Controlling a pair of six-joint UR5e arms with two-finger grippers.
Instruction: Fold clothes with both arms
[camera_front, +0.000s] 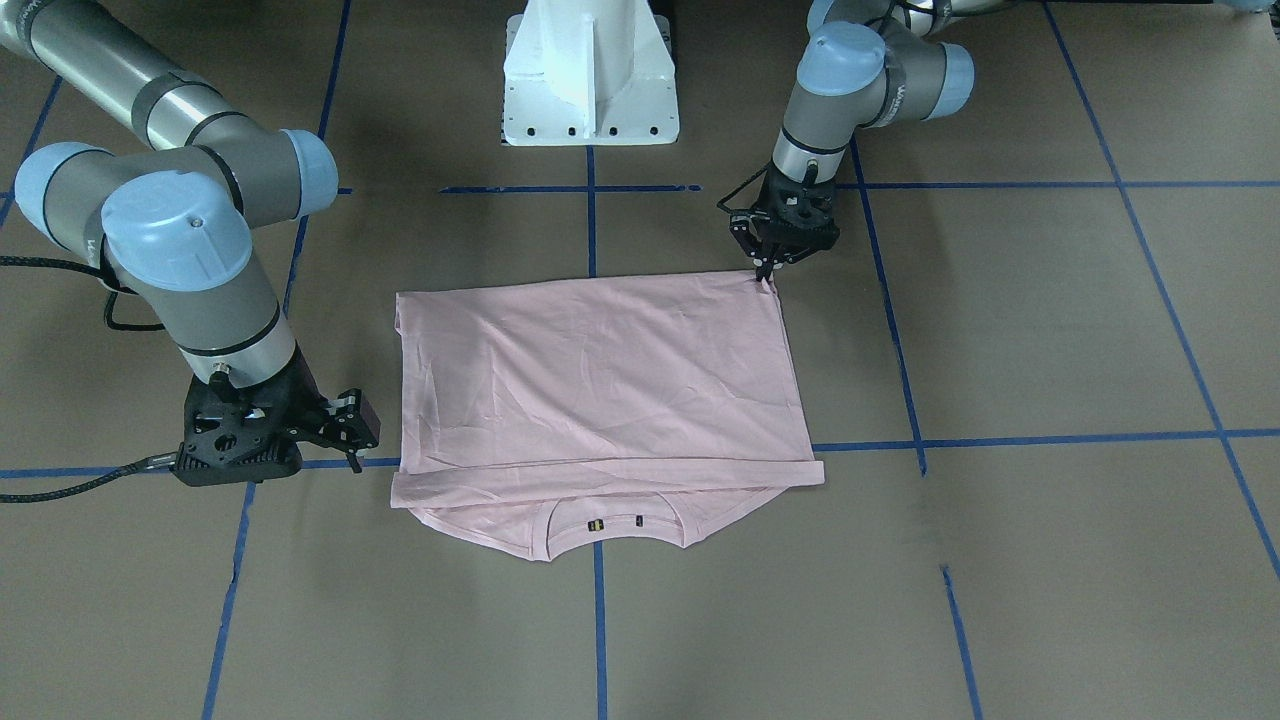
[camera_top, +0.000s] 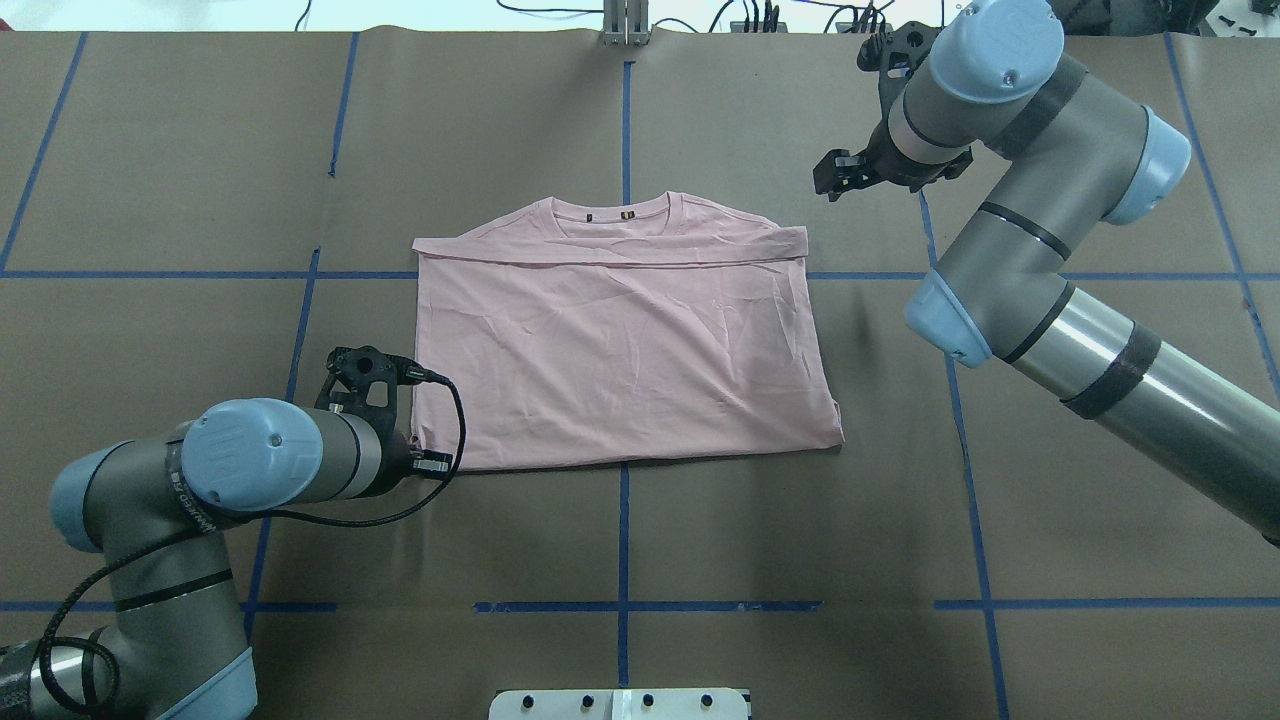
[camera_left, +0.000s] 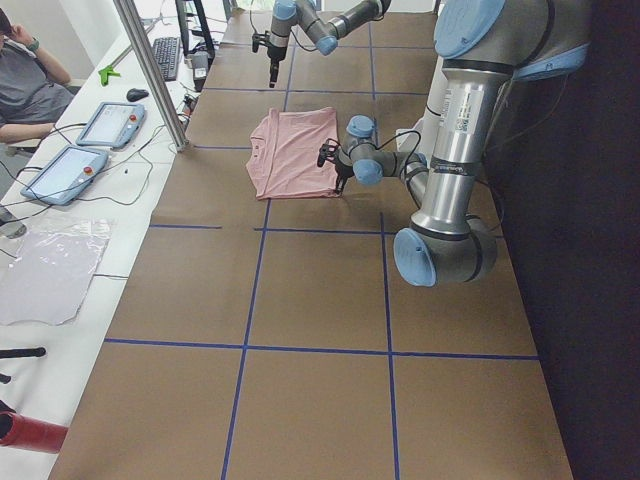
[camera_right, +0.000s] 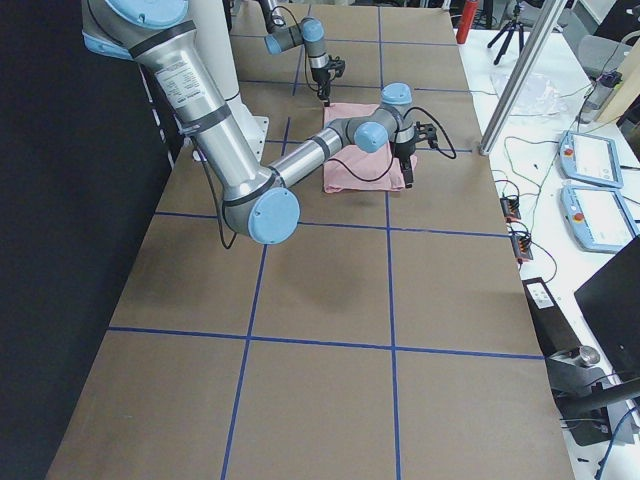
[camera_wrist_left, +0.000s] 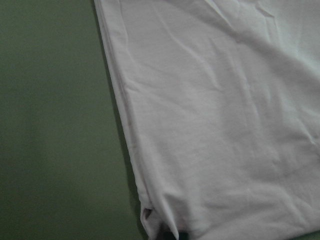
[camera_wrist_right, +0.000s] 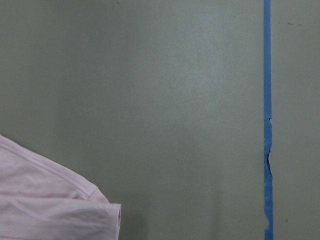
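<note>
the left gripper (camera_front: 766, 268) looks clenched on one corner of the pink t-shirt (camera_top: 620, 350), where the cloth puckers at its tips. on the overhead clock that is the 7 o'clock corner; the shirt lies flat mid-table, long axis 9 to 3, collar (camera_top: 620, 212) at 12. the right gripper (camera_top: 838, 178), jaws parted and empty, hovers just off the 2 o'clock corner, so the cloth lies toward its 8 o'clock, and this arm probably has to close in before any matching grasp.

You look onto a brown paper-covered table (camera_top: 150, 150) gridded with blue tape lines (camera_top: 622, 540), with a white bench (camera_left: 125, 205) along one long side carrying two tablet pendants (camera_left: 110, 122) and a keyboard (camera_left: 167, 57), a slanted metal post (camera_left: 150, 70), and a black backdrop (camera_left: 600, 300) opposite.
</note>
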